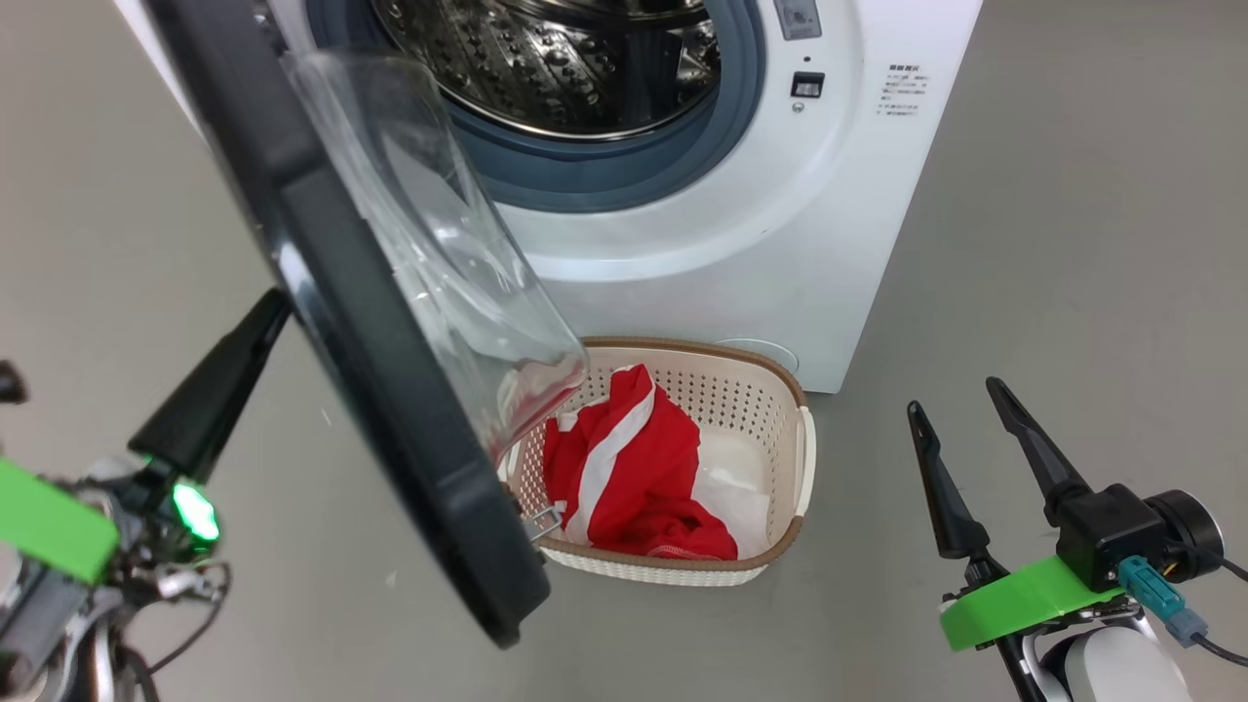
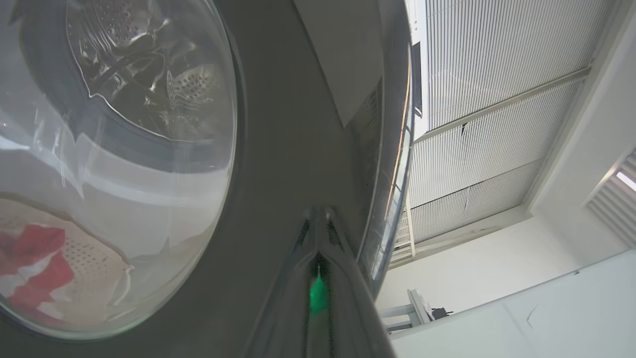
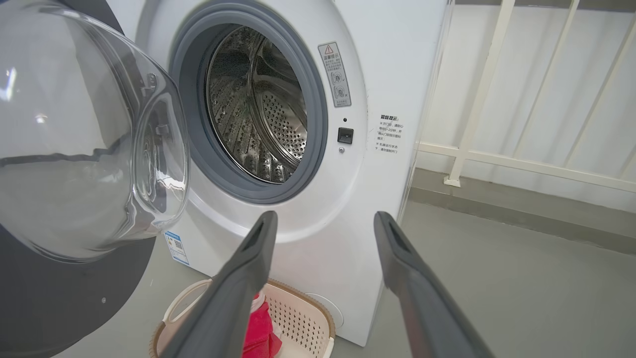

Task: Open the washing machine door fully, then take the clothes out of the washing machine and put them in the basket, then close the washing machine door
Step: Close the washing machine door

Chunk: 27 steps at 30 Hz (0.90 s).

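The washing machine [image 1: 780, 195] stands with its door [image 1: 331, 292] swung out towards me, black rim edge-on and clear bowl window [image 1: 439, 244] facing the drum [image 1: 565, 58]. No clothes show in the drum. Below the door, the basket [image 1: 790, 458] sits on the floor holding the red and white clothes [image 1: 634, 468]. My left gripper [image 1: 276, 300] is shut, its tip against the outer side of the door's rim [image 2: 283, 124]. My right gripper [image 1: 954, 395] hangs open and holds nothing, to the right of the basket. From the right wrist, the open gripper [image 3: 325, 219] points at the machine's front [image 3: 387, 74], above the basket [image 3: 298, 318].
Grey floor [image 1: 1072, 244] spreads around the machine on both sides. A white railing [image 3: 497, 99] and wall stand to the machine's right. A blue label sticker [image 3: 176, 247] is low on the machine's front. The door overhangs the basket's left end.
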Tool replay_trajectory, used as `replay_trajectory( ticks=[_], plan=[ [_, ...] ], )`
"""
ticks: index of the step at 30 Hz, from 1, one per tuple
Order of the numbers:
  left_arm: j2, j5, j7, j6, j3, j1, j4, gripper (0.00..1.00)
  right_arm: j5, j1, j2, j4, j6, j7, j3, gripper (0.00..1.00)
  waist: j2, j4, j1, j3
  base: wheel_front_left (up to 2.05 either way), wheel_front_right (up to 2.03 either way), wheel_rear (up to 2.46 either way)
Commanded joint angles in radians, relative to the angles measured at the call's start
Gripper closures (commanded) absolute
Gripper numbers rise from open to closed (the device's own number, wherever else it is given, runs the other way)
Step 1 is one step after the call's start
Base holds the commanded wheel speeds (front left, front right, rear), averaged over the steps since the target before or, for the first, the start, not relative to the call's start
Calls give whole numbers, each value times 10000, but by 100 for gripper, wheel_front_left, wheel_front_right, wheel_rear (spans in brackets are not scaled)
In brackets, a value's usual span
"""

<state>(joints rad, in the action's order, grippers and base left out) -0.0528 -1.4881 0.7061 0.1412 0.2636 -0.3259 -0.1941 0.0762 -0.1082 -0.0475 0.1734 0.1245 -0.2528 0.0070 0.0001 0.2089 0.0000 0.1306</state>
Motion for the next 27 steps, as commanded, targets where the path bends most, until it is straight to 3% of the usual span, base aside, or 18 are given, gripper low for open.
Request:
replay_trajectory(
  ticks=[1, 3, 4, 5, 6, 7, 10, 14, 21, 27],
  plan=[
    [-569, 592, -135, -794, 187, 220, -313, 100, 105, -409, -27, -246, 62, -89, 201, 0, -1, -25, 0, 28, 0, 0, 0],
    [-739, 1237, -408, -1550, 15, 449, -244, 59, 109, -408, -27, -227, 62, -89, 187, 0, -1, -30, 0, 19, 0, 0, 0],
    [-739, 1237, -408, -1550, 15, 449, -244, 59, 109, -408, -27, -227, 62, -89, 187, 0, -1, -30, 0, 19, 0, 0, 0],
    [-820, 1592, -598, -1849, -40, 533, -207, 44, 111, -408, -27, -220, 62, -89, 182, 0, -1, -37, 0, 6, 0, 0, 0],
    [-891, 1939, -818, -2095, -77, 599, -187, 7, 117, -413, -27, -218, 62, -89, 183, 0, -1, -48, 0, -3, 0, 0, 0],
    [-995, 2354, -1076, -2271, -100, 667, -160, 0, 124, -422, -27, -221, 62, -89, 189, 0, -1, -61, 0, -6, 0, 0, 0],
    [-1262, 3404, -1900, -2604, -264, 812, -179, 0, 143, -451, -27, -249, 62, -89, 208, 0, -1, -93, 0, 1, 0, 0, 0],
    [-1724, 4398, -3244, -2709, -815, 1000, -450, 0, 191, -447, -27, -279, 62, -89, 195, 0, -1, -145, 0, 31, 0, 0, 0],
    [-3957, 6605, -7140, -2716, -3007, 1856, -381, 0, 392, -487, -27, -285, 62, -89, 217, 0, -1, -361, 0, 72, 0, 0, 0],
    [-4923, 8064, -9286, -2717, -3918, 2232, 559, 0, 445, -523, -27, -316, 62, -89, 220, 0, -1, -540, 0, 125, 0, 0, 0]
  ],
)
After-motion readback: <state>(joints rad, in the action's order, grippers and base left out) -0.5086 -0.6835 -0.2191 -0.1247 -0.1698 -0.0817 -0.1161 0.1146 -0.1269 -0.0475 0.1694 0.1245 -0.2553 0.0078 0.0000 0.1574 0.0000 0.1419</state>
